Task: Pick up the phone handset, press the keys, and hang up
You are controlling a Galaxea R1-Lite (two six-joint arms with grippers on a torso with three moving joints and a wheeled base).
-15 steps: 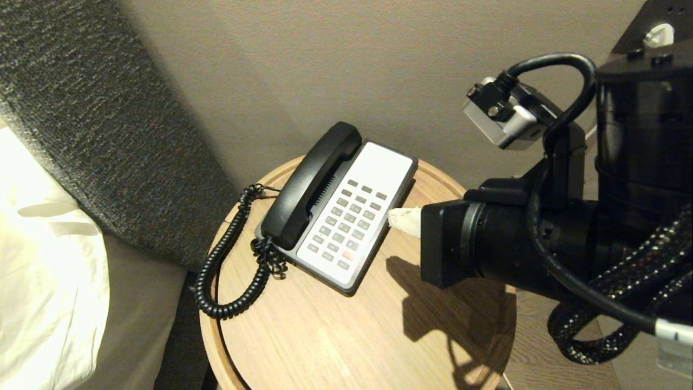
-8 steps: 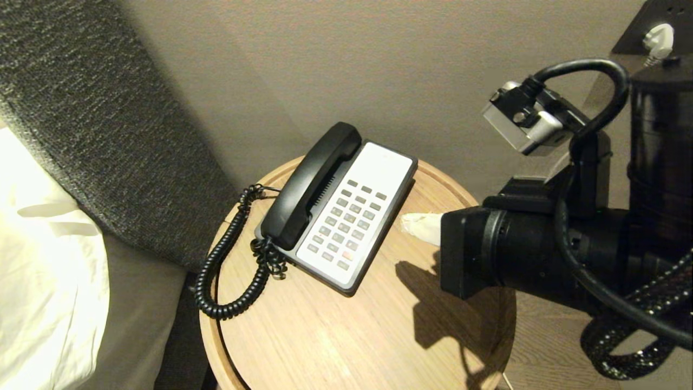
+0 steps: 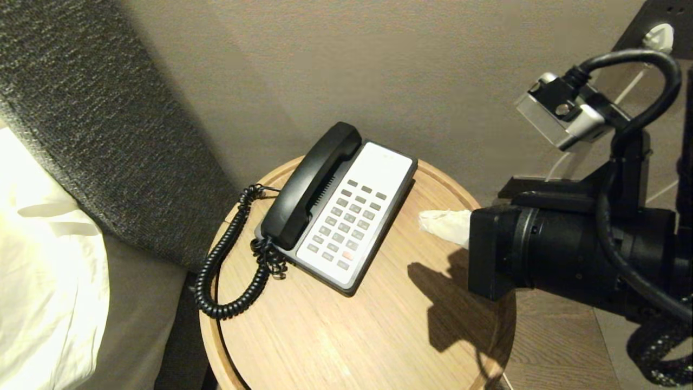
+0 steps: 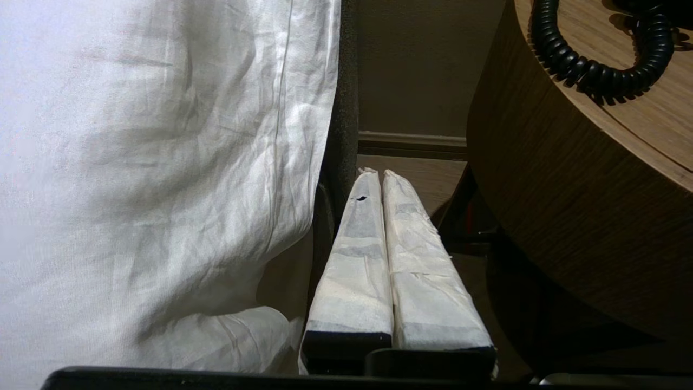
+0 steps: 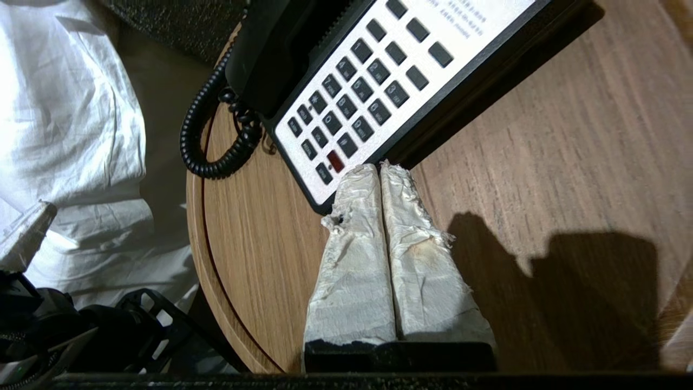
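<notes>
Drawing back from the phone base (image 3: 346, 216), my right pincer (image 3: 441, 223) has slid away toward the tabletop's (image 3: 346, 336) right edge over the past second, its taped fingers (image 5: 373, 227) pressed together and holding nothing. The phone handset (image 3: 311, 184) lies seated in its cradle along the left side of the phone base, its coiled cord (image 3: 227, 260) looping off the base's near-left corner and over the tabletop rim. My left pincer (image 4: 381, 179) hangs low beside the bed sheet (image 4: 162, 162), below and left of the phone base (parked, fingers shut together, empty). With the receiver down and the right arm clear of the keypad (image 3: 346, 222), I judge the sequence to be at or past the hang-up, though the frames alone cannot say whether keys were pressed. If anything remains, the next move calls only for bringing the right arm fully off the tabletop without brushing the phone base.
</notes>
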